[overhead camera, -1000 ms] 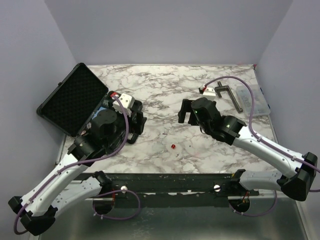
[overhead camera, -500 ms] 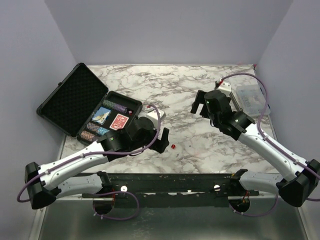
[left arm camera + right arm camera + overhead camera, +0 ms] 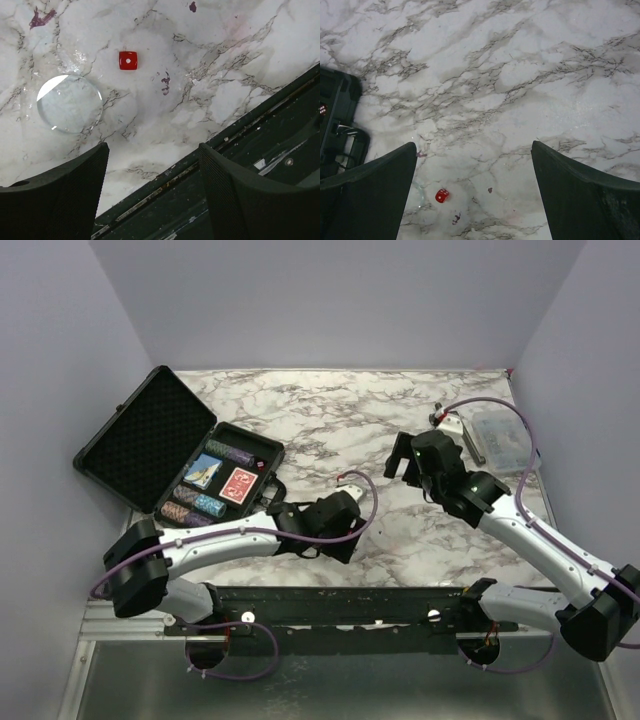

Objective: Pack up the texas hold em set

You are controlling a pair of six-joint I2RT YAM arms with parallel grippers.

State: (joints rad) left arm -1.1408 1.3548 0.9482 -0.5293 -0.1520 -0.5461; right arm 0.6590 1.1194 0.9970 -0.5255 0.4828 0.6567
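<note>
Left jaws gape near a red die (image 3: pixel 128 60); case (image 3: pixel 140 440) holds chips (image 3: pixel 181 510), cards (image 3: pixel 238 483).

Top view high overhead, wrist views close, downward, sharing red die (image 3: pixel 128 60)

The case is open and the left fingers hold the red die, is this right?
No. The case is open, but the left fingers are open and empty; the left wrist view shows the die lying free on the table.
</note>
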